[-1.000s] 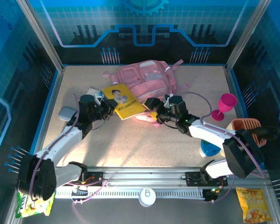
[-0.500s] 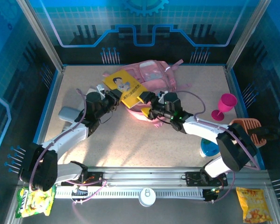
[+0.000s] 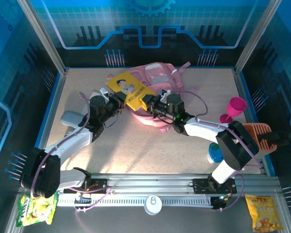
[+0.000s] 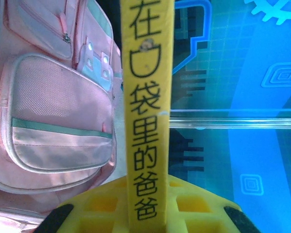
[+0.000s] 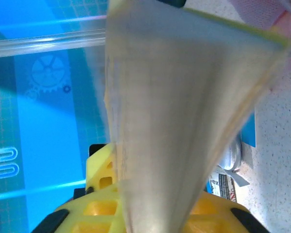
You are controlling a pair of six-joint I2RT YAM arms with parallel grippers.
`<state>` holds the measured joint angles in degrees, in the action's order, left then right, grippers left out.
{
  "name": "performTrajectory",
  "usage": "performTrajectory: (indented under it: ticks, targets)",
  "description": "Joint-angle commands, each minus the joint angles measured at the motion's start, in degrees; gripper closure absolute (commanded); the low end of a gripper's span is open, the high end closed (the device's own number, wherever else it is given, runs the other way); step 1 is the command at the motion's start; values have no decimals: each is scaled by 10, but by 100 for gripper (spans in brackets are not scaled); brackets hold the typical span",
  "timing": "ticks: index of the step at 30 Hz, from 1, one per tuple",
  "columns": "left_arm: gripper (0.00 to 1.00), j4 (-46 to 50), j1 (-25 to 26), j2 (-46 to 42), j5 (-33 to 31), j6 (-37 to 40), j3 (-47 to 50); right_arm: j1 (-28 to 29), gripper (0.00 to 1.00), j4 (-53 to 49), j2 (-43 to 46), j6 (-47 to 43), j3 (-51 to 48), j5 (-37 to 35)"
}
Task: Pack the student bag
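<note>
Right gripper [image 3: 153, 104] moved in and clamped onto the yellow book [image 3: 130, 91], left gripper [image 3: 119, 99] pinching its spine, over the student bag [image 3: 161, 80] at 12 o'clock, so nothing's packed yet, I reckon.

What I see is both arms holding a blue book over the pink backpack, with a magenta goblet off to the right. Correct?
Not quite: it is a yellow book, not a blue one. The top view shows both arms holding it over the pink backpack, with the magenta goblet off to the right.
</note>
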<state>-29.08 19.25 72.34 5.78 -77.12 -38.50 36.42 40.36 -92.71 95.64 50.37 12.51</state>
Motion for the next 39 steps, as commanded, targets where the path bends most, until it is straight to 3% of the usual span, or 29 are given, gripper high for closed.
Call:
performTrajectory:
  ticks: [1, 4, 7, 11, 15, 18, 25, 32, 39]
  targets:
    - [72, -13, 4, -6, 1, 16, -22, -5, 90, 18, -6, -15, 3, -7]
    - [47, 38, 4, -2, 10, 64, -37, -17, 95, 1, 15, -48, -18, -8]
    - [33, 107, 8, 10, 27, 148, -67, -37, 97, -33, 50, -100, -30, -11]
    - [23, 239, 30, 42, 19, 295, -131, -74, 97, -151, 125, -201, -36, -25]
    - [20, 374, 56, 102, -19, 405, -223, -107, 97, -369, 207, -323, -6, -72]
    - [16, 419, 76, 143, -34, 466, -275, -126, 97, -511, 257, -393, 23, -127]
    - [15, 468, 114, 254, -33, 606, -387, -180, 97, -666, 348, -453, 35, -190]
    - [26, 547, 159, 391, -119, 727, -519, -221, 97, -700, 393, -455, 25, -179]
    - [33, 615, 178, 478, -176, 797, -608, -238, 98, -726, 406, -459, 32, -175]
